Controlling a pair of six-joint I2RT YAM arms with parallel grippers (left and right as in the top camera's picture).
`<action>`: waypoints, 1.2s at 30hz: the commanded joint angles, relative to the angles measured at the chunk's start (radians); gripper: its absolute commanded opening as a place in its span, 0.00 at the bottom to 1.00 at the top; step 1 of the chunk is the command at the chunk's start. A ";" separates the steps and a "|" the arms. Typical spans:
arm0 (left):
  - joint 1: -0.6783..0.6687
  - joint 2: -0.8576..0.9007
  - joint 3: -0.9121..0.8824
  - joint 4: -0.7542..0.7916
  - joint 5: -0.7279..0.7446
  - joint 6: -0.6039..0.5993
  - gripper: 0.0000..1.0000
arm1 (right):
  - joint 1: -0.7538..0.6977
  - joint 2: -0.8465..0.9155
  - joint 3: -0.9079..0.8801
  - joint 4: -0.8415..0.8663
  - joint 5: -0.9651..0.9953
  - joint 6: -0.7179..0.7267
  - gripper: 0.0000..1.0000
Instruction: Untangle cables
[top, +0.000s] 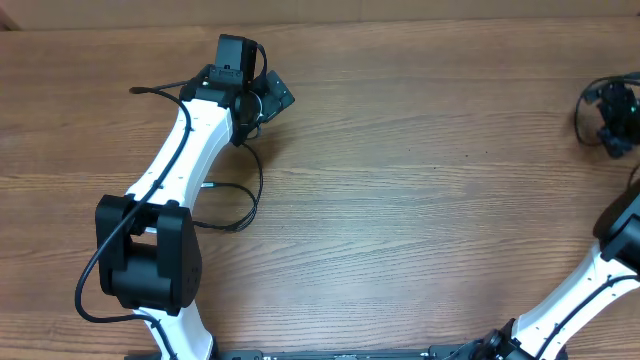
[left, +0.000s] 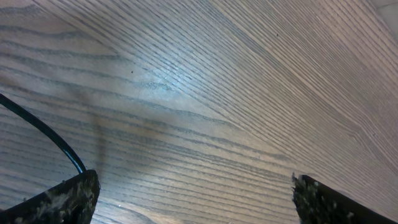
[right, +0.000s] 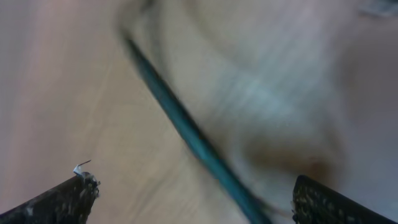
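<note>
left gripper (left: 196, 199) and right gripper (right: 193, 196) both spread wide, nothing pinched. cables (top: 261, 180) loop just on the near side of left gripper, long axis along its arm; left is nearer.

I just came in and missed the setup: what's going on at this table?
Two robot arms are set to untangle thin black cables on a wooden table. Neither holds anything. The left gripper has its jaws open over bare wood, one cable running past its finger; more cable loops beside that arm. The right gripper, near the table's right edge, is open too, a blurred dark cord crossing under it.
</note>
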 joint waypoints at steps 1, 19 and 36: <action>0.002 -0.023 0.013 0.001 -0.010 0.019 0.99 | -0.010 -0.051 0.013 -0.068 0.162 -0.045 1.00; 0.002 -0.023 0.013 0.001 -0.010 0.019 0.99 | -0.006 -0.116 0.013 -0.285 0.464 -0.182 1.00; 0.002 -0.023 0.013 0.001 -0.010 0.019 1.00 | 0.253 -0.210 0.013 -0.343 0.019 -0.235 1.00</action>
